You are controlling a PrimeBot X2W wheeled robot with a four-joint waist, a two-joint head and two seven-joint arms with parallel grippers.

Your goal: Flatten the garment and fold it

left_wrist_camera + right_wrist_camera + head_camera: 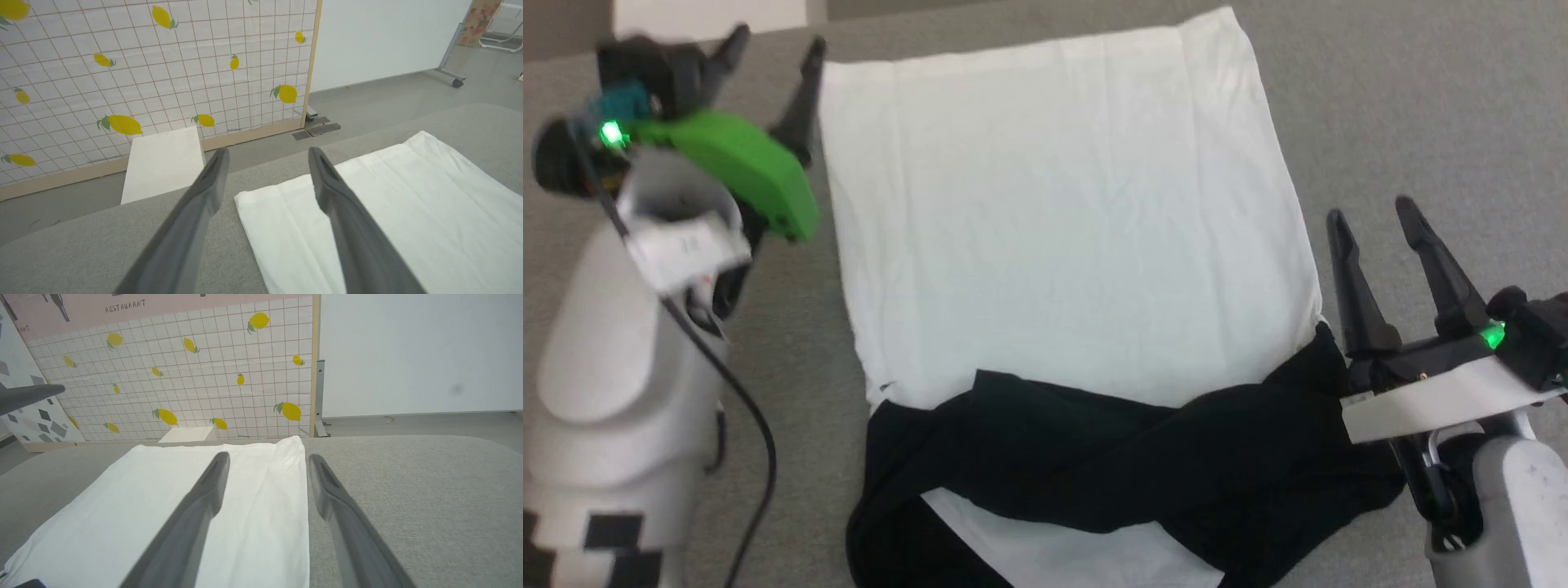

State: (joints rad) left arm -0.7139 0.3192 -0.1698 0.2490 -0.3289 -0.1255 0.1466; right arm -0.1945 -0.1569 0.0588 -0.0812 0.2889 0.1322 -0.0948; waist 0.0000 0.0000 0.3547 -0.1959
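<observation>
A staged test studio; a wood-framed panel printed with white tiles and yellow lemons [163, 81]; a pink board lettered RESTAURANT [124, 305] above it; a plain white partition on a castored metal leg [388, 36]; smooth grey floor [367, 106].

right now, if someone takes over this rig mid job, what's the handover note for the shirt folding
Left gripper: open, empty, beside the far left corner of the garment.
Right gripper: open, empty, just off the right edge, close to the black sleeves.
Where: the garment lies on the grey surface, plain white side up.
Done: body spread fairly flat with light creases; both sleeves are folded in across the near end, crossing each other and a bit bunched.
Left: smooth the sleeves, then probably fold the body over itself; no such fold shows yet.
</observation>
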